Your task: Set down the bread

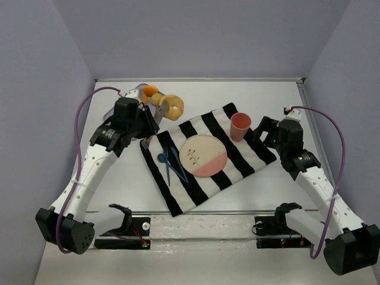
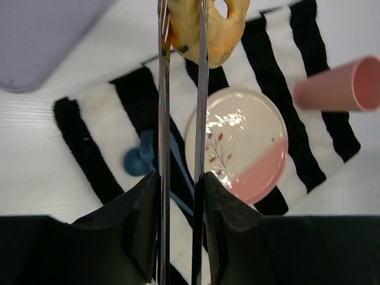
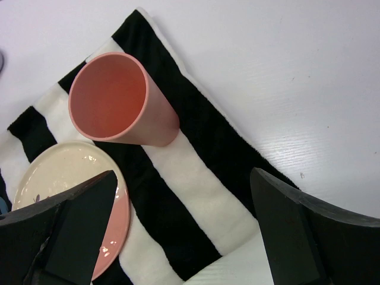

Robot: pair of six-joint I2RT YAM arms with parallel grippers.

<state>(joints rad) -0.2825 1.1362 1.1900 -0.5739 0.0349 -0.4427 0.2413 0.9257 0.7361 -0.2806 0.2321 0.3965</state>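
Holding bread (image 2: 221,37) — left pincer (image 2: 181,16) clamped | ring face tilted upward

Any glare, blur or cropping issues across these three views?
Left wrist: a glare patch on the plate; the left hand holds shiny, streaked tongs, and the bread is cropped by the top edge. Right wrist: the right hand is dark and slightly soft in the bottom corners, while the cup is sharp. Top external: even light, faint shadows.
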